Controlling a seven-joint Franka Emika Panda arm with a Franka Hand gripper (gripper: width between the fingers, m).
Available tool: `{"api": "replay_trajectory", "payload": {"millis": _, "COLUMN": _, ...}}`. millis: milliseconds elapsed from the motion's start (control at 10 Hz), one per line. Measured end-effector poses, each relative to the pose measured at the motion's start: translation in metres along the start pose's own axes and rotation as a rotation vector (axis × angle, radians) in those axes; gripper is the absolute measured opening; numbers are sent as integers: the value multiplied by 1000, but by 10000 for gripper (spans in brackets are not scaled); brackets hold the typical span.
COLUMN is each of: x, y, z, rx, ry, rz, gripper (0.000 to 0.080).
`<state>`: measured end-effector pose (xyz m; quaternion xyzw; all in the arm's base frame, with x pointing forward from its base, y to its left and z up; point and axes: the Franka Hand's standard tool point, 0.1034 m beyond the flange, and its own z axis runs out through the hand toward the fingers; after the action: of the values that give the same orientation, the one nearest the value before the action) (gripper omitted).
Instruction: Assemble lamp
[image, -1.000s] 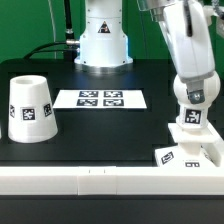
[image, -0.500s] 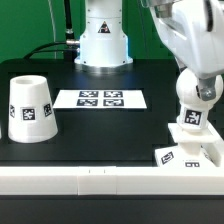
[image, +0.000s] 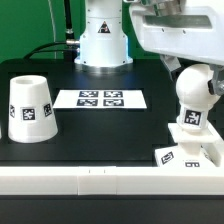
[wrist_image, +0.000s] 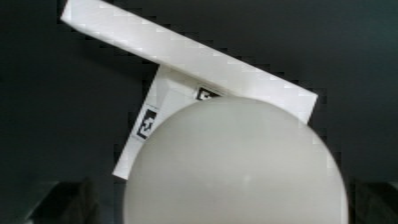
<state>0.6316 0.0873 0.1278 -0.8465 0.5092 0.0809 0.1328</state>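
The white bulb (image: 193, 92) stands upright with its neck in the flat square stepped base (image: 200, 150) at the exterior view's right, near the table's front edge. My gripper's fingers are on either side of the bulb's round head, with the arm raised over it. In the wrist view the bulb head (wrist_image: 231, 160) fills the space between my gripper's (wrist_image: 214, 212) dark fingers (wrist_image: 64, 205), with a gap on each side. The jaws stand open and hold nothing. The base (wrist_image: 178, 55) shows behind the bulb. The cup-like shade (image: 30, 108) stands upside down at the exterior view's left.
The marker board (image: 100, 98) lies flat in the middle of the black table. The robot's white pedestal (image: 103, 40) stands at the back. A white rail (image: 90, 180) runs along the front edge.
The gripper has turned at the bulb. The bulb's round head still shows. The bulb stays on the base.
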Motion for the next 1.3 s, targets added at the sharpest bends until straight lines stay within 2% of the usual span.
{"api": "replay_trajectory", "payload": {"millis": 200, "x": -1, "y": 2, "z": -1, "rx": -39, "ry": 11, "rz": -214, "gripper": 698}}
{"api": "replay_trajectory", "payload": {"millis": 500, "x": -1, "y": 2, "z": -2, "rx": -69, "ry": 20, "rz": -479, "gripper": 698}}
{"api": "replay_trajectory", "payload": {"millis": 700, "x": -5, "y": 1, "z": -1, "rx": -98, "ry": 30, "rz": -688, "gripper": 698}}
{"api": "replay_trajectory", "payload": {"millis": 1200, "x": -6, "y": 1, "z": 0, "rx": -107, "ry": 17, "rz": -988, "gripper": 698}}
{"api": "replay_trajectory", "payload": {"millis": 1300, "x": -6, "y": 1, "z": 1, "rx": -128, "ry": 21, "rz": -1086, "gripper": 698}}
